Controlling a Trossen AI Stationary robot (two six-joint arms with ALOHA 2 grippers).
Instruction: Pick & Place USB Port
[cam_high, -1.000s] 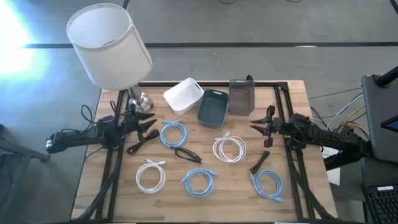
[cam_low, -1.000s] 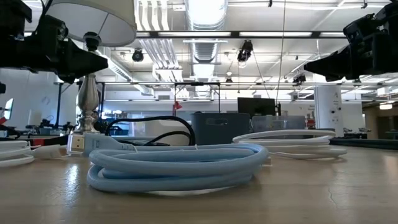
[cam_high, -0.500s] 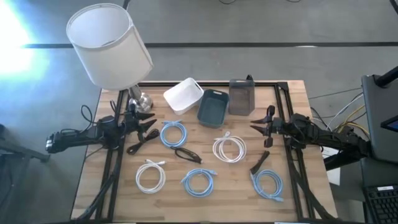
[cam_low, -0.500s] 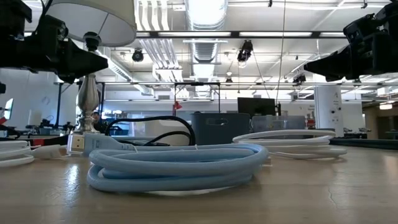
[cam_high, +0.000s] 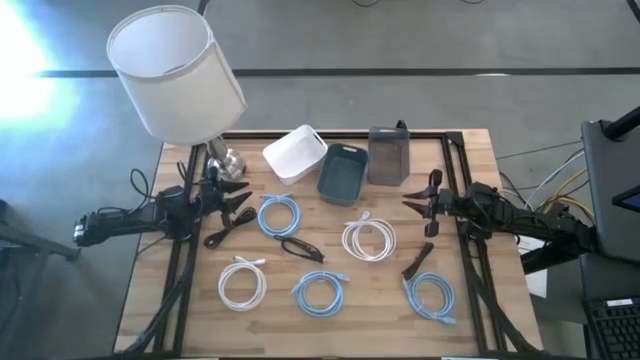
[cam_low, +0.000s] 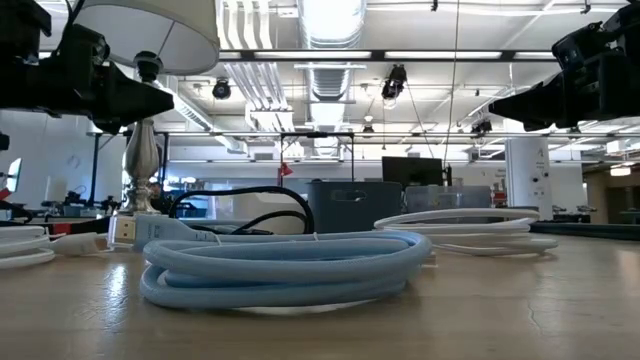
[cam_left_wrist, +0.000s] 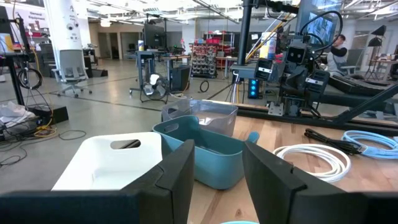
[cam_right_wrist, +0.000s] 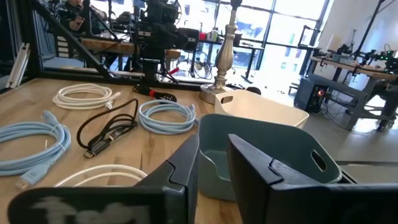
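Both grippers hover open above the table and touch nothing. My left gripper (cam_high: 243, 200) (cam_left_wrist: 217, 180) is at the left side, beside the lamp base, above a black cable (cam_high: 225, 231). My right gripper (cam_high: 407, 205) (cam_right_wrist: 212, 177) is at the right side, beyond a short black cable piece (cam_high: 418, 260). Between them lie coiled cables flat on the wood: blue coils (cam_high: 279, 215) (cam_high: 320, 292) (cam_high: 431, 297), white coils (cam_high: 368, 238) (cam_high: 242, 283) and another black cable (cam_high: 300, 248). At the far edge stand a white bin (cam_high: 296, 152), a teal bin (cam_high: 342, 171) and a grey bin (cam_high: 389, 155).
A table lamp with a white shade (cam_high: 175, 72) stands on its silver base (cam_high: 226, 160) at the far left corner, next to my left arm. Black frame rails (cam_high: 180, 270) (cam_high: 478, 290) run along both table sides. A dark machine (cam_high: 612, 180) stands off the right edge.
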